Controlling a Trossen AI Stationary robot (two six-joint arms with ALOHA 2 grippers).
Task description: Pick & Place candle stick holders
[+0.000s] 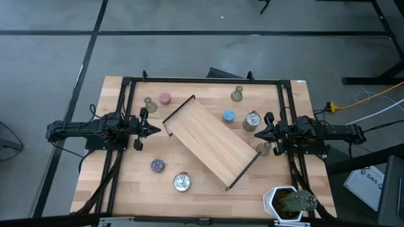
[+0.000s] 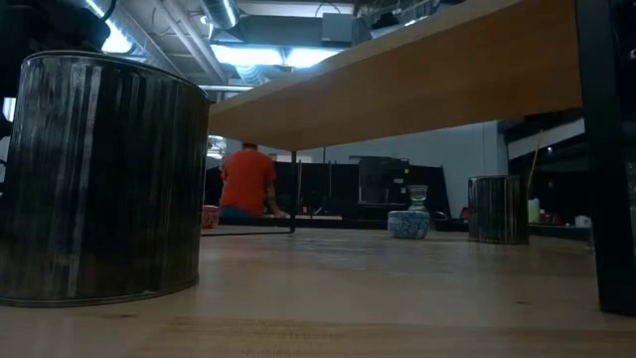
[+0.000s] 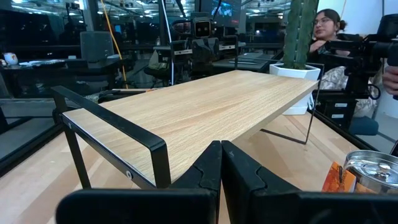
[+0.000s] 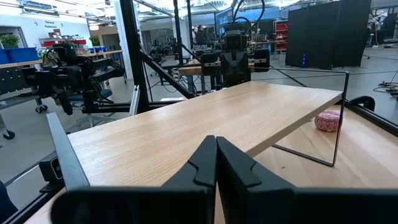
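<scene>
Seen from above, the left claw [image 1: 153, 130] is held at the left edge of the table [image 1: 113, 189], its fingers pressed together on nothing, pointed toward the wooden tray [image 1: 211, 142]; this is judged a waiting pose, since no holder lies within its reach of closure. Just beyond it, an olive-green holder [image 1: 149, 103] and the pink holder [image 1: 165, 98] are set near the far left corner, while the purple holder [image 1: 157, 165] and a silver holder [image 1: 182, 182] stand nearer the front, all apart from the tray. The tray is laid diagonally across the middle and carries nothing, so placement is judged not yet begun. To its right are found a second olive-green holder [image 1: 237, 95], the blue holder [image 1: 228, 116] and the other silver holder [image 1: 252, 120], the blue one just beside the tray's edge. The right claw [image 1: 258, 134] is likewise closed and empty, with a third olive-green holder [image 1: 263, 148] just beside it. A potted plant [image 1: 291, 202] occupies the front right corner.
</scene>
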